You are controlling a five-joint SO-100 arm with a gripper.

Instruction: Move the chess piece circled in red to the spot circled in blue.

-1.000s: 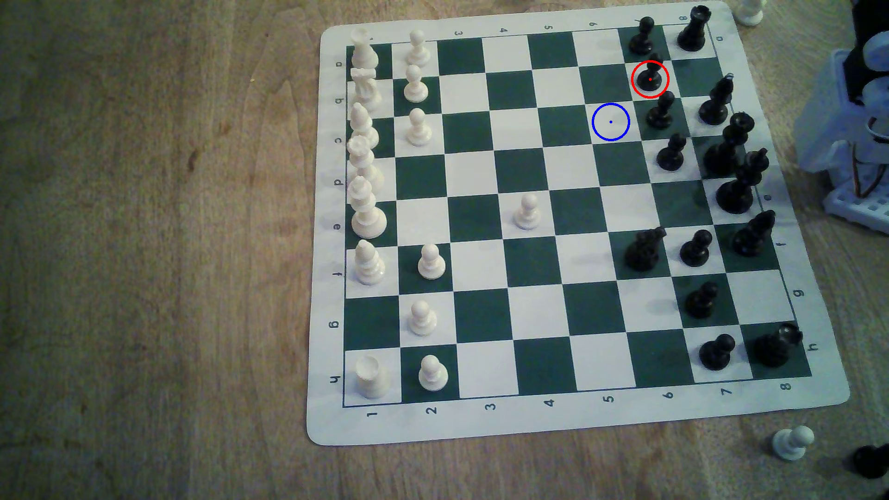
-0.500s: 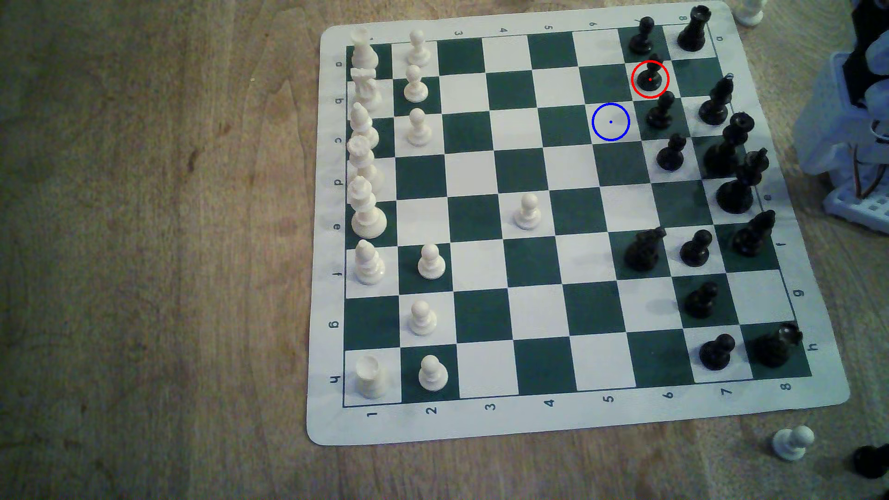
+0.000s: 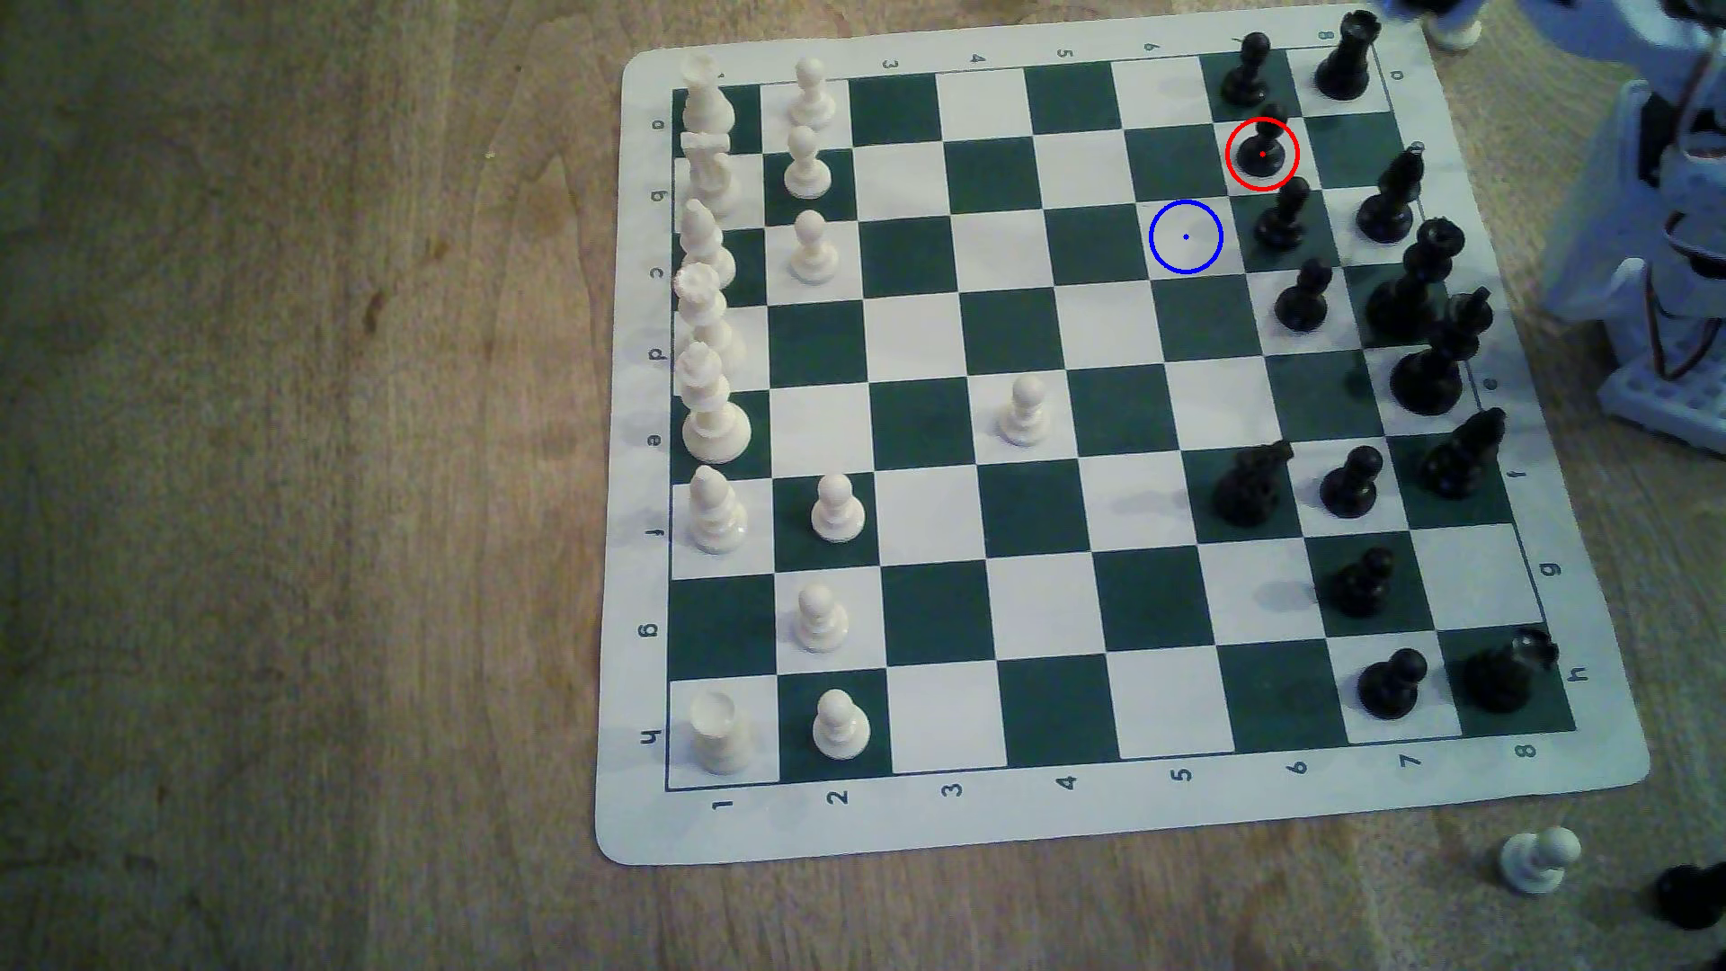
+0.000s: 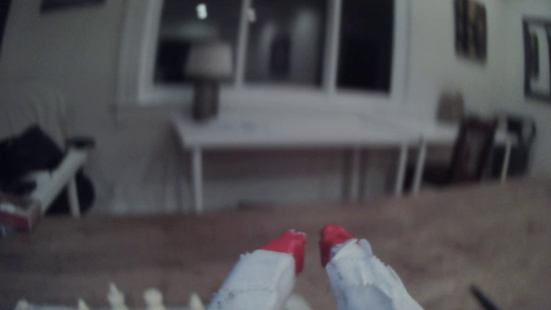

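The red-ringed black pawn point(image 3: 1263, 149) stands on a white square in the board's far right part in the exterior view, between two other black pawns. The blue-ringed white square point(image 3: 1185, 237) is bare, one square diagonally nearer and toward the exterior view's left of the pawn. My arm point(image 3: 1672, 196) rises off the board at the exterior view's right edge, well away from the pawn. In the wrist view my gripper point(image 4: 312, 238) points out over the table toward the room. Its red-tipped white fingers point(image 4: 293, 246) stand a narrow gap apart with nothing between them.
The green-and-white mat point(image 3: 644, 822) lies on a wooden table. Black pieces crowd its right columns, including a bishop point(image 3: 1392, 201) and a rook point(image 3: 1345, 56) near the pawn. White pieces line the left columns. A white pawn point(image 3: 1536, 859) stands off the mat at the near right.
The arm at the exterior view's right edge has lowered and swung, with a blurred white part now across the top right corner. No chess piece has moved.
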